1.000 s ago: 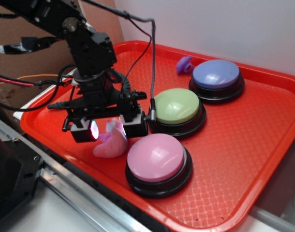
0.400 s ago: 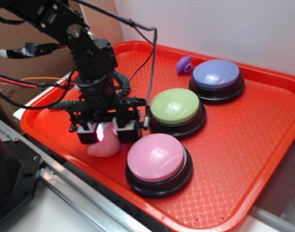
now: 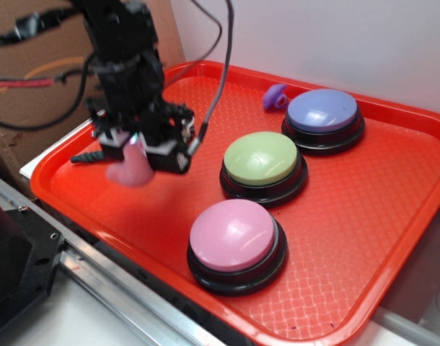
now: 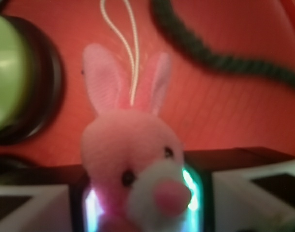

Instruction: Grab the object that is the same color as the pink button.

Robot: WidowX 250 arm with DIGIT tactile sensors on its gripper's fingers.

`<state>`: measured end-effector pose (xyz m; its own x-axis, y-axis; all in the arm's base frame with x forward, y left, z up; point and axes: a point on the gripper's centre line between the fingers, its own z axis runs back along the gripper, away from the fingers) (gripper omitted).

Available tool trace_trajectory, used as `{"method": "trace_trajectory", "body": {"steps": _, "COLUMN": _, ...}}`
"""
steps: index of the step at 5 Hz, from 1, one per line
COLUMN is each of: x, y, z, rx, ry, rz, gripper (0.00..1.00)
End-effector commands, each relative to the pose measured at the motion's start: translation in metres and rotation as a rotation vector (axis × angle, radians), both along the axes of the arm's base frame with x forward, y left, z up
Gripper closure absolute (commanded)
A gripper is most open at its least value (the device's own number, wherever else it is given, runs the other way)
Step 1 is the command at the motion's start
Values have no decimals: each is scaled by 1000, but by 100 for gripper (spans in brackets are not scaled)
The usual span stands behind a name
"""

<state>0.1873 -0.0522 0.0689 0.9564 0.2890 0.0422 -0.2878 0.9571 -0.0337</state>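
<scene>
The pink plush bunny [image 4: 133, 159], with a white muzzle and a white string loop, sits clamped between my jaws. In the exterior view this pink plush toy [image 3: 128, 170] hangs in the air above the left part of the red tray [image 3: 364, 216], with my gripper [image 3: 138, 148] shut on it. The pink button [image 3: 234, 236], a pink dome on a black base, stands near the tray's front edge, to the right of and below the gripper.
A green button [image 3: 263, 162] and a purple button [image 3: 322, 114] stand further back on the tray, with a small purple toy [image 3: 275, 96] at the rear. A dark green rope [image 4: 220, 60] lies on the tray under the gripper. Cardboard [image 3: 32, 86] is behind the arm.
The gripper closed on the pink plush toy, then rose and moved back-left with it. The toy has left the tray floor beside the pink button.
</scene>
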Motion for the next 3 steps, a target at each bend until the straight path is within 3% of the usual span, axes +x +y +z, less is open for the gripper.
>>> {"method": "trace_trajectory", "body": {"steps": 1, "x": 8, "y": 1, "z": 104, "rx": -12, "ry": -104, "rz": -225, "gripper": 100}}
{"method": "trace_trajectory", "body": {"steps": 2, "x": 3, "y": 5, "z": 122, "rx": -4, "ry": -132, "rz": -211, "gripper": 100}}
{"method": "trace_trajectory", "body": {"steps": 3, "x": 1, "y": 10, "z": 122, "rx": -36, "ry": -150, "rz": -189, "gripper": 100}}
